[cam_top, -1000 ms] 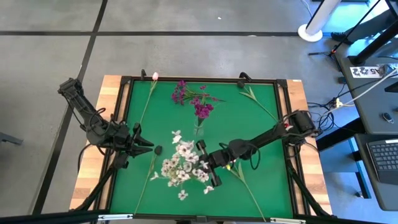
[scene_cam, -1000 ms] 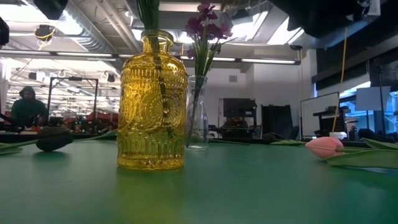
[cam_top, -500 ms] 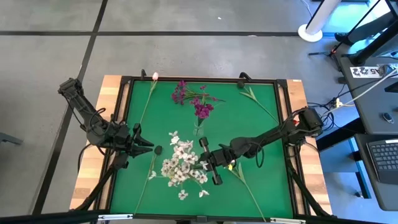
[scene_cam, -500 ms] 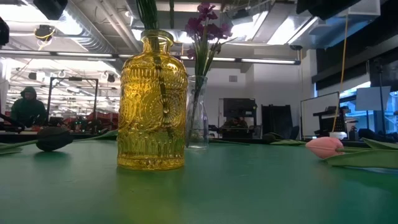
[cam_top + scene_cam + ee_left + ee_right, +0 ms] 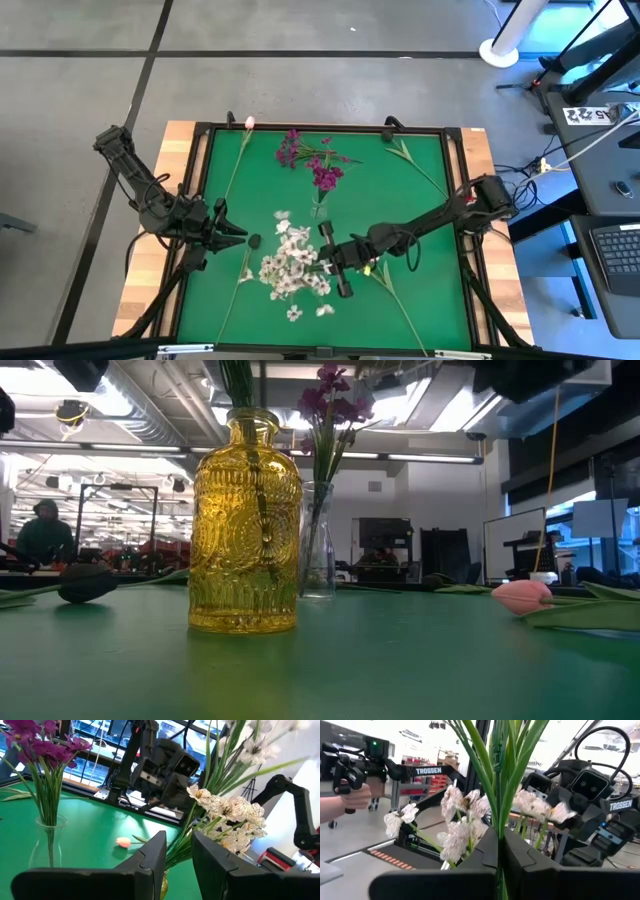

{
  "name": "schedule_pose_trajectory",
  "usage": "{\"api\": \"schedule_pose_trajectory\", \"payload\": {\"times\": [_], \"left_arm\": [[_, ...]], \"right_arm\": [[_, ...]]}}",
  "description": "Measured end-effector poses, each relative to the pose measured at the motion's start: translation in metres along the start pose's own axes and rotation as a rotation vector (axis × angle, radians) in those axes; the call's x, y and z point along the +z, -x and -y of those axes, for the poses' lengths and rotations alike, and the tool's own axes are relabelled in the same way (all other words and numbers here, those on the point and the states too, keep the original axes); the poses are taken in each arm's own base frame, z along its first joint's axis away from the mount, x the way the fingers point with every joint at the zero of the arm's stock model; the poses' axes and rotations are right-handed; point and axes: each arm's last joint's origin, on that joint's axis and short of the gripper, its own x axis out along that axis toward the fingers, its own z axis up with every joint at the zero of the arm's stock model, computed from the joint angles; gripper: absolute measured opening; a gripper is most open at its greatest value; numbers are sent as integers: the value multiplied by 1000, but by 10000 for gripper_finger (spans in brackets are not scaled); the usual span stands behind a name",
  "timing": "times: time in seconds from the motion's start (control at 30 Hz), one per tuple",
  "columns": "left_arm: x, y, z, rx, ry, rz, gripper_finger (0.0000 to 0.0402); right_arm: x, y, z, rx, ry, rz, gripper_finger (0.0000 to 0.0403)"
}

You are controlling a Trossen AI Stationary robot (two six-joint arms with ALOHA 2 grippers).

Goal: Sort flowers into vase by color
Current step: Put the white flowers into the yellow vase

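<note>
Shifted slightly left; right end effector [image 5: 322, 231] pinches white flowers' [image 5: 290, 262] stems.

Right claw [image 5: 334, 262] clamped mid-table, left claw [image 5: 236, 238] parted at left edge

Two vases stand mid-table: embossed bottle vase [image 5: 244, 525] in front, narrow glass vase [image 5: 317, 540] just behind. White blossom spray [image 5: 292, 262] sits in the bottle vase; clustered flowers [image 5: 326, 176] in the glass one. Loose tulips [image 5: 293, 147] lie behind. Single bud [image 5: 249, 122] at far left rim; loose stem [image 5: 396, 294] near right.
</note>
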Motion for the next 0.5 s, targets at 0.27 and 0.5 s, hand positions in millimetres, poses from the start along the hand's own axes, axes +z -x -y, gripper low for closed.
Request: {"api": "schedule_pose_trajectory", "payload": {"times": [0.27, 0.5], "left_arm": [[-1, 0, 0, 1, -1, -2, 87], [-1, -1, 0, 4, -5, -7, 87]], "right_arm": [[-21, -1, -3, -10, -43, -28, 2], [-25, -1, -4, -14, -54, -79, 2]]}}
